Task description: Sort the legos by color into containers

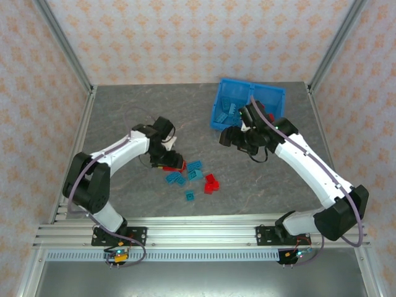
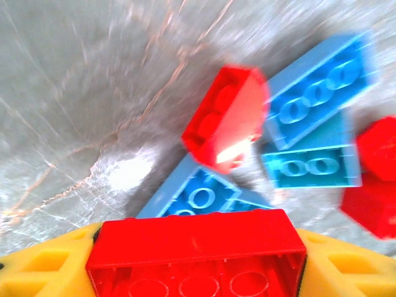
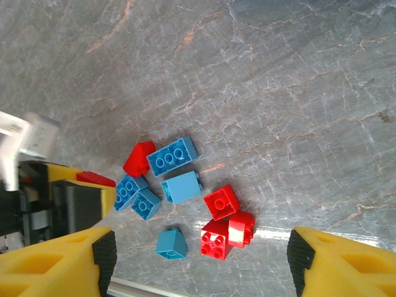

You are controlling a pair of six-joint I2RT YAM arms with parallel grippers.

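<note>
My left gripper [image 1: 168,162] is low at the left end of the loose legos, its yellow fingers [image 2: 37,272] pressed against both ends of a long red lego [image 2: 197,247]. Beyond it lie another red lego [image 2: 226,117] and blue ones [image 2: 318,86]. My right gripper [image 3: 198,260] hangs open and empty above the table, looking down on red legos [image 3: 221,202], blue legos [image 3: 172,157] and a teal one [image 3: 171,242]. The blue bin [image 1: 247,93] stands at the back right; its left container [image 1: 226,112] holds several blue legos, and my right arm partly hides the right one [image 1: 272,99].
The scattered legos [image 1: 195,176] lie in a patch at the table's middle front. Metal frame posts stand at the back corners [image 1: 68,49], and an aluminium rail [image 1: 198,232] runs along the near edge. Bare grey tabletop [image 1: 124,111] spreads to the left and behind.
</note>
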